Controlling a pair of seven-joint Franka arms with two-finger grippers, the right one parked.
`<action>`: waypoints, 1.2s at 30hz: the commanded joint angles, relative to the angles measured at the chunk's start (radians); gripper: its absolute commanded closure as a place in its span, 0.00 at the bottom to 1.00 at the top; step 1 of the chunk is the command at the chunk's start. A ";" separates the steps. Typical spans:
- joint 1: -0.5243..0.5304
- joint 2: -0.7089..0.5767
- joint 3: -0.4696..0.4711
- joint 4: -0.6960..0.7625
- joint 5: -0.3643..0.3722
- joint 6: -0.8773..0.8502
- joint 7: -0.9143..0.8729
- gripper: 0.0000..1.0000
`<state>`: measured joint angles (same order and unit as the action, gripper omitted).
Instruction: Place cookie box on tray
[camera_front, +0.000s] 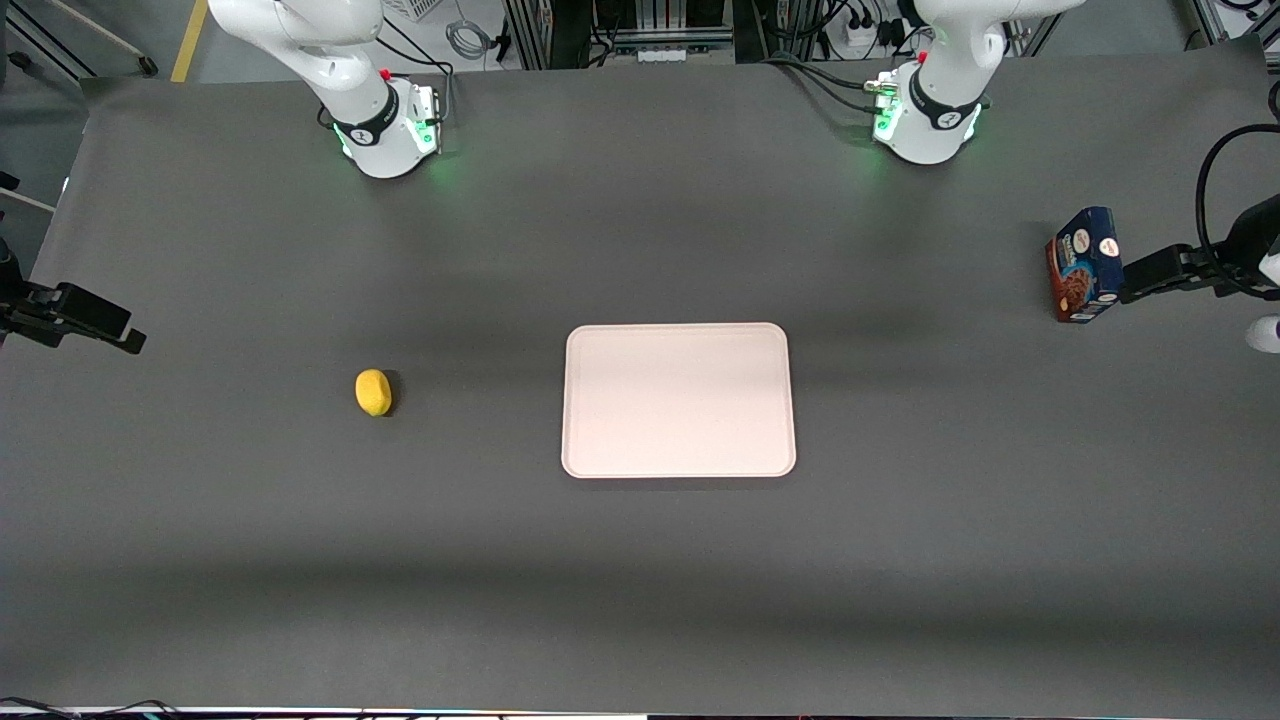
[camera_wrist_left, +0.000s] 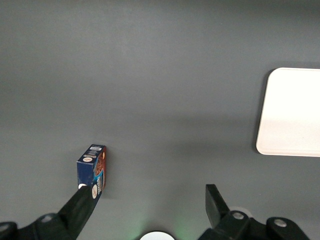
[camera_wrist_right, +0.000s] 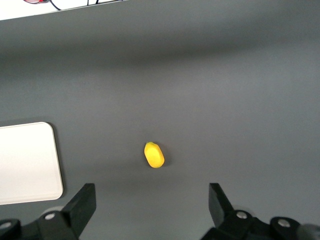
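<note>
The cookie box (camera_front: 1085, 262) is a small dark blue box with a brown cookie picture, standing upright on the grey table toward the working arm's end. My gripper (camera_front: 1137, 285) hangs beside it, farther toward that end and above the table. In the left wrist view the gripper (camera_wrist_left: 149, 201) is open with nothing between its fingers. One finger (camera_wrist_left: 80, 207) overlaps the edge of the cookie box (camera_wrist_left: 92, 169), which lies outside the gap. The pale pink-white tray (camera_front: 678, 400) lies flat at the table's middle with nothing on it, well apart from the box, and its corner shows as the tray (camera_wrist_left: 292, 112).
A small yellow lemon-like object (camera_front: 373, 391) lies on the table toward the parked arm's end, beside the tray. A black cable (camera_front: 1205, 190) loops above the working arm at the table's end.
</note>
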<state>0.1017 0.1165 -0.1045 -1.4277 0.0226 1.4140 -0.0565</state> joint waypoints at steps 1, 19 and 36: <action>-0.008 -0.023 0.003 -0.010 0.022 -0.027 0.009 0.00; -0.016 -0.020 0.003 -0.036 0.023 -0.020 -0.002 0.00; 0.018 -0.089 0.038 -0.033 0.138 -0.106 0.150 0.00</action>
<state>0.0999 0.0907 -0.0965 -1.4443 0.1120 1.3521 -0.0238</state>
